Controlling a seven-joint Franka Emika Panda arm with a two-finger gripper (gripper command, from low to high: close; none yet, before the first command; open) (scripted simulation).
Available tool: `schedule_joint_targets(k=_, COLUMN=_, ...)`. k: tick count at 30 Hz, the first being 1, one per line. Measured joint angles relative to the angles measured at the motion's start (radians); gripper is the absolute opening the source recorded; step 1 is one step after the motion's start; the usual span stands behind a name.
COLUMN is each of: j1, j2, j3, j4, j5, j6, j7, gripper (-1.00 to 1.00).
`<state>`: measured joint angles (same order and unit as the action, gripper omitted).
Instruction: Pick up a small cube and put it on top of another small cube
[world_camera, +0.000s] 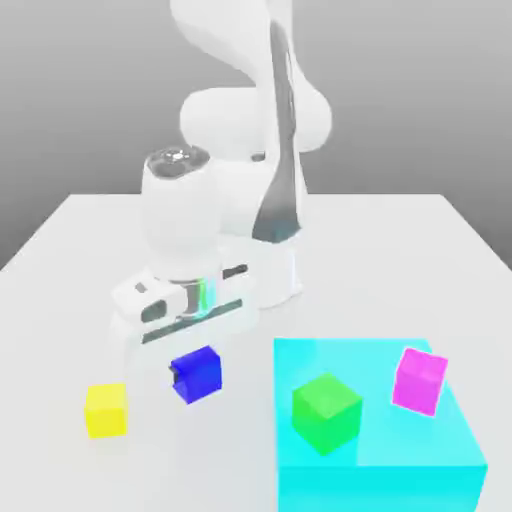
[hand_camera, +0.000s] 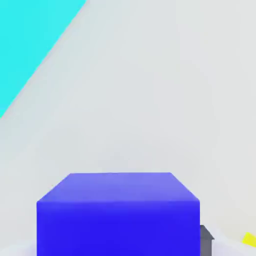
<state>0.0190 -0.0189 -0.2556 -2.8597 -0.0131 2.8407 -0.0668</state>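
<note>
The blue cube (world_camera: 197, 374) sat just under the gripper (world_camera: 180, 372), w/ a dark finger (world_camera: 174, 374) touching its side toward the exterior view's left; in the hand view another dark finger tip (hand_camera: 206, 238) showed right against the cube's (hand_camera: 118, 215) flank. So the fingers looked pressed onto the cube from both sides, i.e. clamped on it, though whether it was lifted or resting on the table (world_camera: 400, 240) couldn't be told. Judged reason for the hold: a centred pinch on two opposite faces keeps the cube level for stacking. It was near the yellow cube (world_camera: 106, 409), which lay apart on the table toward the exterior view's left, and probably the stack target, approx. same size. The green cube (world_camera: 326, 410) and magenta cube (world_camera: 420, 379) sat on the cyan platform (world_camera: 460, 450), well apart from the blue one. Orientation: cube upright, top face flat, turned a bit so one vertical edge faced the exterior cam. No long axis, all sides equal. Next move likely needs its faces squared w/ the yellow one's before release.
</note>
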Motion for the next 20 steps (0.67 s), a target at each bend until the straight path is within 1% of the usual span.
schedule_joint_targets(k=6, j1=0.135, j2=-0.052, j3=0.073, j4=0.188, j5=0.003, j6=-0.244, j7=0.03, gripper=-1.0)
schedule_joint_targets(k=11, j1=0.219, j2=-0.097, j3=0.139, j4=0.362, j5=0.002, j6=-0.461, j7=0.061, gripper=-1.0)
schedule_joint_targets(k=12, j1=0.231, j2=-0.097, j3=0.151, j4=0.387, j5=0.003, j6=-0.485, j7=0.065, gripper=-1.0)
schedule_joint_targets(k=14, j1=0.244, j2=-0.058, j3=0.158, j4=0.39, j5=0.009, j6=-0.449, j7=0.064, gripper=-1.0)
schedule_joint_targets(k=16, j1=0.248, j2=-0.001, j3=0.157, j4=0.373, j5=0.015, j6=-0.375, j7=0.06, gripper=-1.0)
schedule_joint_targets(k=17, j1=0.252, j2=0.014, j3=0.153, j4=0.368, j5=0.016, j6=-0.356, j7=0.059, gripper=1.0)
schedule_joint_targets(k=20, j1=0.254, j2=0.014, j3=0.153, j4=0.368, j5=0.016, j6=-0.356, j7=0.059, gripper=1.0)
